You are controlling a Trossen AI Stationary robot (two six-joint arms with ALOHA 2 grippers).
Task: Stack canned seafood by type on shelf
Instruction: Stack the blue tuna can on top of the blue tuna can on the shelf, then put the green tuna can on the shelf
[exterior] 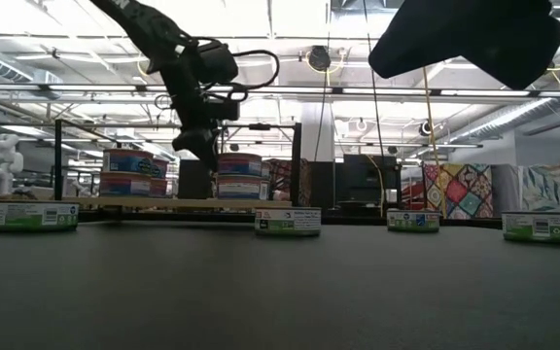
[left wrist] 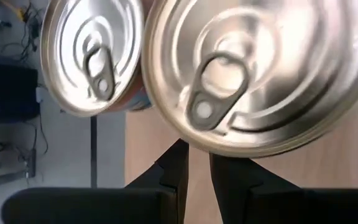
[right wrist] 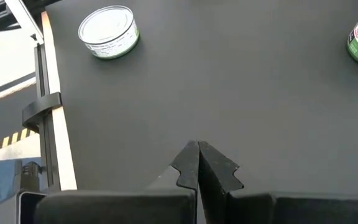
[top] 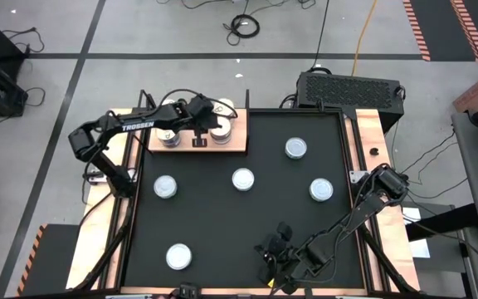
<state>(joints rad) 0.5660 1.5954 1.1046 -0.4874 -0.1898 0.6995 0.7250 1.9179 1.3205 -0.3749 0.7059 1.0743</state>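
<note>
Over the far-left shelf (top: 235, 146) hangs the left hand (top: 199, 141), between and just above the four short stacks of tins (top: 170, 133) already standing there; its fingers (left wrist: 178, 168) stand slightly parted with nothing between them, so it reads as released. The right hand (top: 274, 270) waits at the near edge of the tabletop (top: 222, 224), fingers pressed together and empty.

Five loose tins lie flat on the black mat, all nearer than the shelf. The one at mid-left (top: 165, 187) lies nearest the left hand, toward the near side and to the left of it; the centre tin (top: 242, 178) is a little farther to the right. Being round and squat, they offer no long axis, so any approach angle should do. The near-left tin (top: 179, 256) sits closer to the right arm.

Looking level, the low view shows each stack (exterior: 240, 175) two tins high and the labels differing from the green-banded loose tins (exterior: 288, 222). The left wrist view shows pull-tab lids (left wrist: 253, 74) close up, and the overhead view alone gives the layout.
</note>
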